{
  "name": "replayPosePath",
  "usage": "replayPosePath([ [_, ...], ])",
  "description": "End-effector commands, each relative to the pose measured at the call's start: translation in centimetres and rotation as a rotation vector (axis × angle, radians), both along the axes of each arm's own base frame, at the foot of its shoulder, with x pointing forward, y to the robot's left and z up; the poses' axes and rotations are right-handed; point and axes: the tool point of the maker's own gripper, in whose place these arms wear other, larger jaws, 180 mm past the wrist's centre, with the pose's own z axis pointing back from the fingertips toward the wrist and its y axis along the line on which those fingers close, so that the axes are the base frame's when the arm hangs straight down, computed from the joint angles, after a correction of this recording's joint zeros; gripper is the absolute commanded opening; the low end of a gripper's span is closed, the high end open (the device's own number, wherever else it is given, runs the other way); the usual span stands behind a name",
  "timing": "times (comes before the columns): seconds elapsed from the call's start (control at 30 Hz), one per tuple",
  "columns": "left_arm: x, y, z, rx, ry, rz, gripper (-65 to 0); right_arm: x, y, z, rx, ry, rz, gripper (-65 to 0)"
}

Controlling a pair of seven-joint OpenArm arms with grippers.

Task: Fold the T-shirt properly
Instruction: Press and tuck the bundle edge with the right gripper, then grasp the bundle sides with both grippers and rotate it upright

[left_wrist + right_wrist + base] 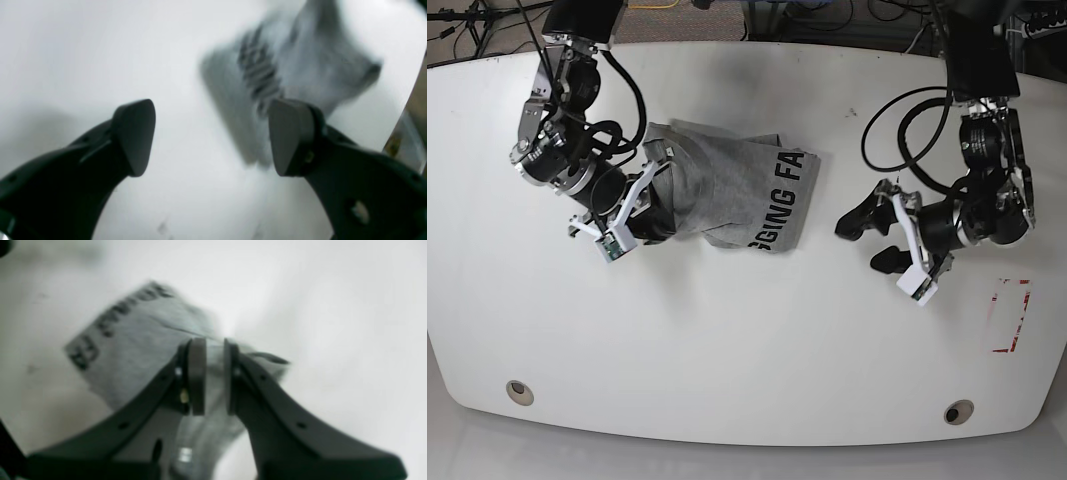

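Right now my right gripper [210, 376] has its jaws nearly closed on a bunched ridge of the T-shirt [737, 195], and grey cloth shows pinched between the pads in the right wrist view. The shirt lies partly folded on the white table [727, 340], on the right arm's side, with dark lettering [777, 205] turned up along the edge facing the other arm. To do this fold well, I judge I should carry the pinched cloth low and level across the body of the shirt, keep the edge taut, and let go only when the layers line up, since soft cotton sags and creases easily. My left gripper [211, 136] stands wide open with nothing in it, hovering over bare table well apart from the shirt, whose blurred edge shows beyond the fingertips. Farther off, red tape marks [1010, 316] sit near the table's edge on the left arm's side, and cables lie beyond the table; neither blocks the fold.
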Motion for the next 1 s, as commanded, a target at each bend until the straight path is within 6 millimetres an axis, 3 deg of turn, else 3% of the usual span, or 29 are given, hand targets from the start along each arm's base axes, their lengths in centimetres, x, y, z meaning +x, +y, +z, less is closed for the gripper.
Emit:
replayPosePath([
  [0.0,2.0,-1.5,1.7,-0.023,-0.022,0.049,-14.7,-0.4,1.2,-0.3,0.004,0.006,0.032,-55.8],
  [0.13,2.9,-5.5,1.8,0.008,-0.046,-0.014,-14.7,-1.3,2.8,-1.6,0.03,0.048,0.067,-56.1],
  [0.3,2.3,-10.5,1.0,0.014,-0.06,-0.098,-14.7,-1.8,3.3,-2.5,0.043,0.061,0.077,-56.1],
  [0.4,1.8,-12.6,-0.8,0.032,-0.042,-0.128,-14.7,-2.0,2.7,-3.8,0.014,0.089,0.063,-56.1],
  [0.43,1.3,-13.3,-2.1,0.045,-0.019,-0.138,-14.9,-2.0,2.4,-4.4,-0.004,0.098,0.055,-56.1],
  [0.53,0.6,-13.9,-4.7,0.079,0.022,-0.152,-15.0,-2.5,1.5,-5.3,-0.049,0.112,0.042,-56.1],
  [0.7,-0.5,-14.0,-6.7,0.079,0.048,-0.146,-15.1,-3.9,0.5,-6.5,-0.091,0.142,0.044,-56.1],
  [0.97,-0.7,-10.3,-8.6,0.13,0.05,-0.11,-15.1,-5.4,0.4,-7.8,-0.081,0.177,0.039,-56.1],
])
